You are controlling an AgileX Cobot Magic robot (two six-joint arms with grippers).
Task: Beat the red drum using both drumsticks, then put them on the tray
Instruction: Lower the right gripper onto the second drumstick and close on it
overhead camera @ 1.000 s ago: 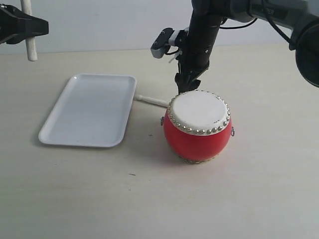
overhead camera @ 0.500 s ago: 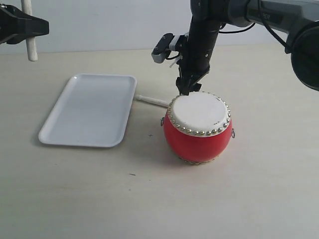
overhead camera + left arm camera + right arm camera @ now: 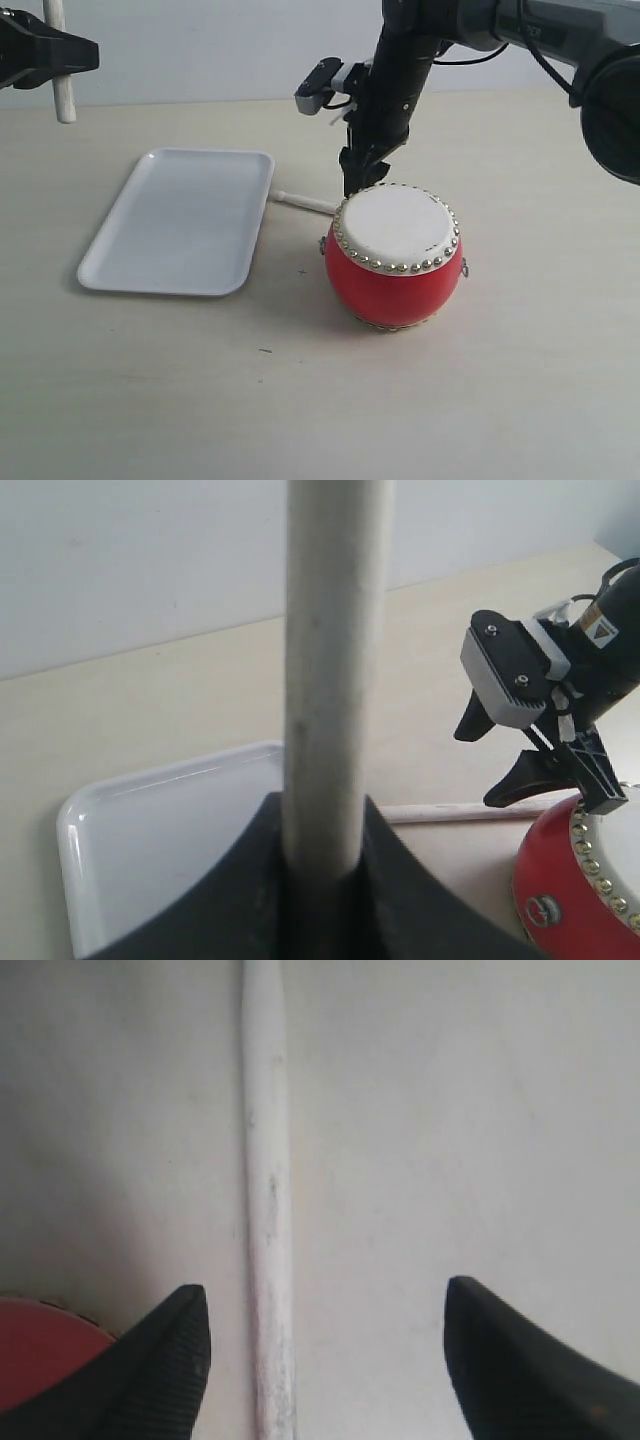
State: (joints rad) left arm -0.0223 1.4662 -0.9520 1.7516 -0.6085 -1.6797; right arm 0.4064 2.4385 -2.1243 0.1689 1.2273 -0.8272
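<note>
Your right tool (image 3: 325, 1360) hangs with jaws spread, straddling a slim cream wooden drumstick (image 3: 268, 1210) that lies on the pale table (image 3: 520, 380) just behind the glossy red barrel drum (image 3: 392, 275) — arm angled steeply down. Your left tool (image 3: 58, 55) pinches the other cream drumstick (image 3: 63, 98) upright, raised beyond the flat white rectangular plastic tray (image 3: 180, 225) beside the drum.

black arm (image 3: 400, 70), grey two-screw wrist camera (image 3: 508, 670), warning sticker (image 3: 600, 630), tapered black right gripper (image 3: 325, 1286)
</note>
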